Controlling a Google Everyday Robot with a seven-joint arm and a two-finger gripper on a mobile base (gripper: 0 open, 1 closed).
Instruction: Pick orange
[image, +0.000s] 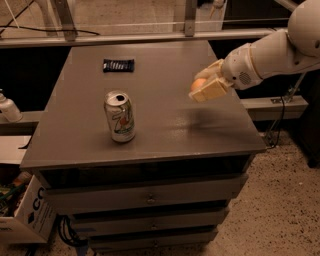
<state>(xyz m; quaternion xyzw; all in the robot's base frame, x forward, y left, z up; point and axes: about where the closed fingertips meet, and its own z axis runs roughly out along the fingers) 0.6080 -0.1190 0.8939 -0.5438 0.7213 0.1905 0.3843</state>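
The orange (198, 83) is a small round orange fruit, mostly hidden between the cream-coloured fingers (212, 90) of my gripper (205, 85). The gripper is shut on it and holds it in the air above the right side of the grey table (150, 100). The white arm reaches in from the upper right. A white-green soda can (120, 116) stands upright left of centre on the table, well apart from the gripper.
A dark flat packet (119, 65) lies at the back left of the table. The table has drawers below. A white bottle (8, 109) and a cardboard box (25, 215) are at the left. A metal rail runs behind the table.
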